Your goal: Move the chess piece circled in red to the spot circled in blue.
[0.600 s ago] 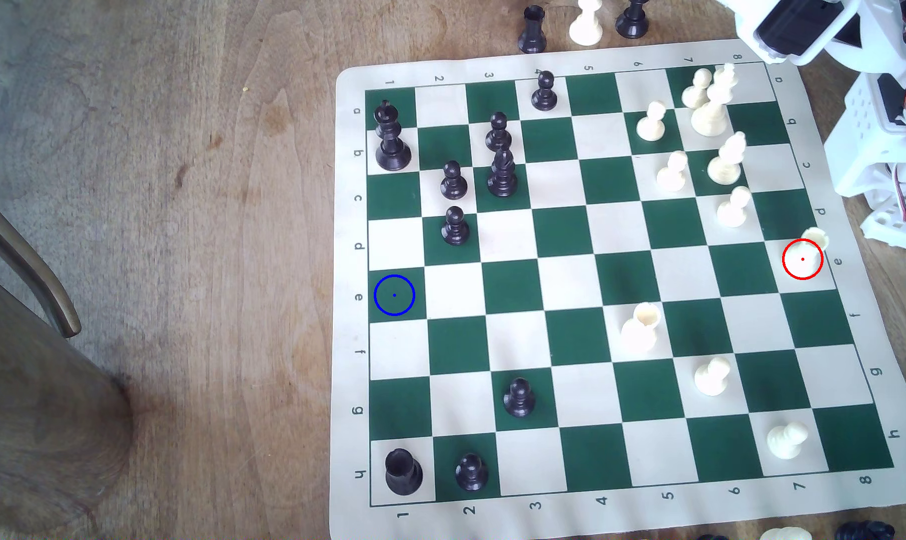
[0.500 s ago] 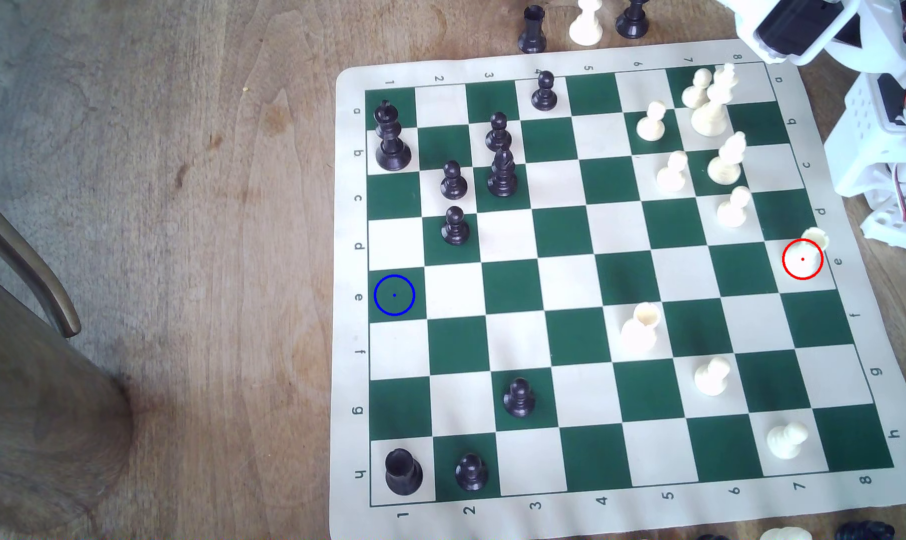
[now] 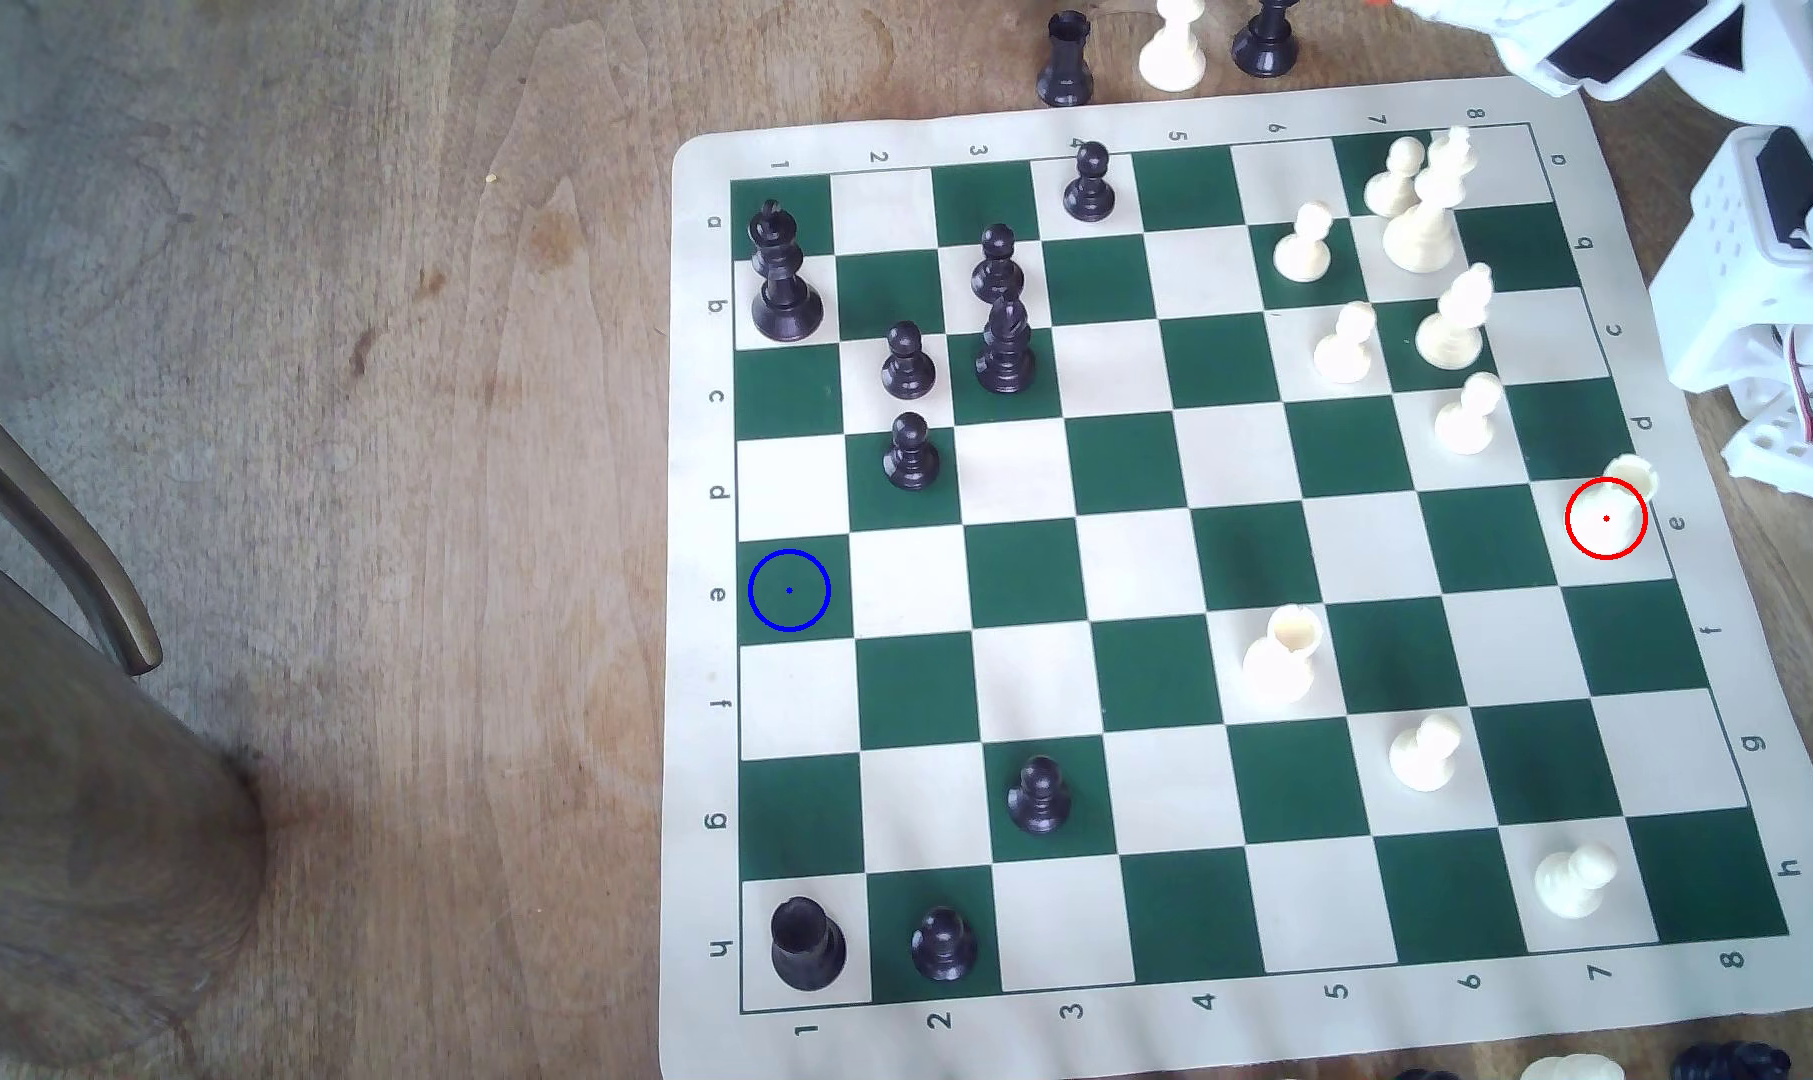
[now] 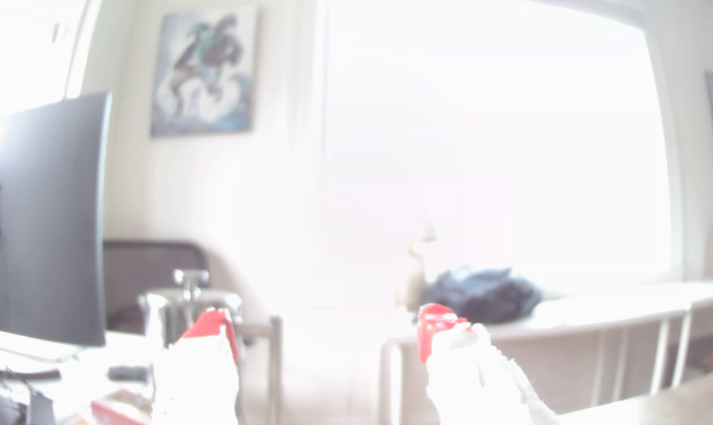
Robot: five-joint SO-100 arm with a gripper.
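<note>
Gripper [image 4: 326,331], red-tipped white plastic, stood apart, empty, aimed at room, not board. Short cream-white plastic rook [image 3: 1627,480] sat at chessboard's right edge in exterior view; blue-ringed dark green square [image 3: 789,590] at opposite edge, bare.

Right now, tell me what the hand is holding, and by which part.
Nothing. The hand is open, its red-tipped fingers apart with only the room between them. The white rook stands untouched on the board.

A home living room – framed painting [image 4: 204,71], bright window [image 4: 489,143], monitor [image 4: 48,216]; wooden table [image 3: 310,415]
</note>
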